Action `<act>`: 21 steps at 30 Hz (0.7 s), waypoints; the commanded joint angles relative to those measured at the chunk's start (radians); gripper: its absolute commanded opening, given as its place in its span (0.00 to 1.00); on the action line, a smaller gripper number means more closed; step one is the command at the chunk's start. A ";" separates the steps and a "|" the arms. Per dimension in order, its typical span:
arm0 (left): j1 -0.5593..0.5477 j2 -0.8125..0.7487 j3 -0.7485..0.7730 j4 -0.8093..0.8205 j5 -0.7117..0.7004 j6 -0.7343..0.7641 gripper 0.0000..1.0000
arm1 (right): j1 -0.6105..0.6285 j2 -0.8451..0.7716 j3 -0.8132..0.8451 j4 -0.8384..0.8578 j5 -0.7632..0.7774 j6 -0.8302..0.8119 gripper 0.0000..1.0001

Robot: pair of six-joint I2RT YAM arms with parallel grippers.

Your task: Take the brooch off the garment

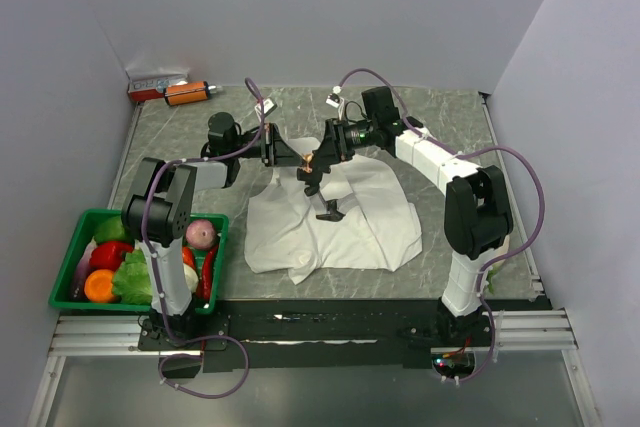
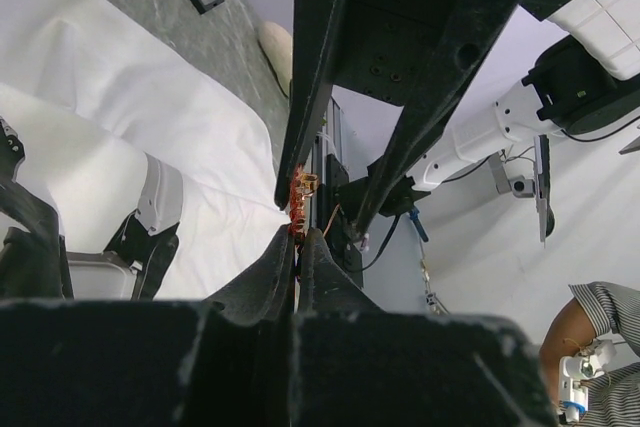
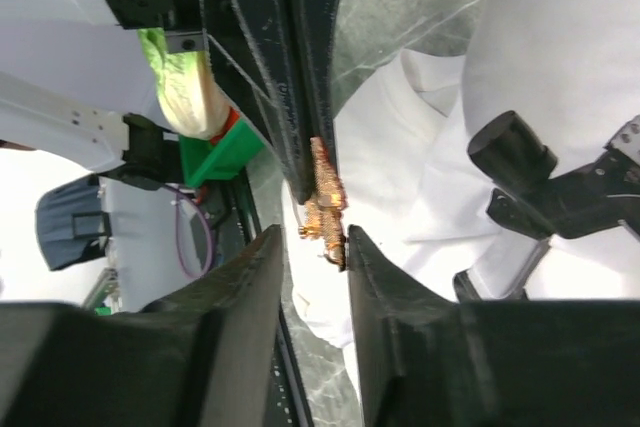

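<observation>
Brooch (image 2: 300, 197) pinched over the garment (image 1: 340, 227), mid-width of the desk (image 1: 450, 117), nearer its far edge.
Left gripper (image 2: 297, 245) looks clamped on it; right gripper (image 3: 312, 242) straddles its lower end, jaws slightly apart. Ease it straight off, slowly, lest the cloth snag.

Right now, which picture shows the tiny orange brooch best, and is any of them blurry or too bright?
Top external: even light and sharp, but the brooch is only a speck. Left wrist: the brooch is small and partly hidden, and the bottom of the picture is a dark blur. Right wrist: best, the brooch is larger and fairly clear, though the white garment glares, its folds washed out.
</observation>
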 commanded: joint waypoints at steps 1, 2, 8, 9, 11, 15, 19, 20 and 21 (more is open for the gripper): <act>0.001 -0.020 -0.005 0.016 0.006 0.037 0.01 | 0.015 -0.043 0.030 0.039 -0.031 0.004 0.47; 0.001 -0.022 -0.003 0.016 0.003 0.037 0.01 | 0.020 -0.043 0.034 0.033 -0.029 0.003 0.48; -0.001 -0.031 0.000 0.008 -0.002 0.040 0.01 | 0.030 -0.037 0.039 0.010 0.011 -0.004 0.45; -0.001 -0.031 0.000 0.011 0.001 0.040 0.01 | 0.030 -0.035 0.039 0.005 0.015 -0.004 0.43; -0.002 -0.031 -0.003 0.014 0.003 0.040 0.01 | 0.030 -0.032 0.039 0.007 0.020 0.000 0.40; -0.002 -0.033 -0.003 0.026 0.006 0.032 0.01 | 0.030 -0.024 0.042 -0.003 0.041 0.002 0.35; -0.004 -0.030 0.001 0.019 0.007 0.038 0.01 | 0.030 -0.015 0.051 -0.003 0.045 0.010 0.37; -0.005 -0.030 0.000 0.014 0.007 0.040 0.01 | 0.029 -0.015 0.053 -0.003 0.042 0.011 0.39; -0.005 -0.030 0.001 0.017 0.007 0.040 0.01 | 0.029 -0.014 0.054 -0.001 0.040 0.011 0.40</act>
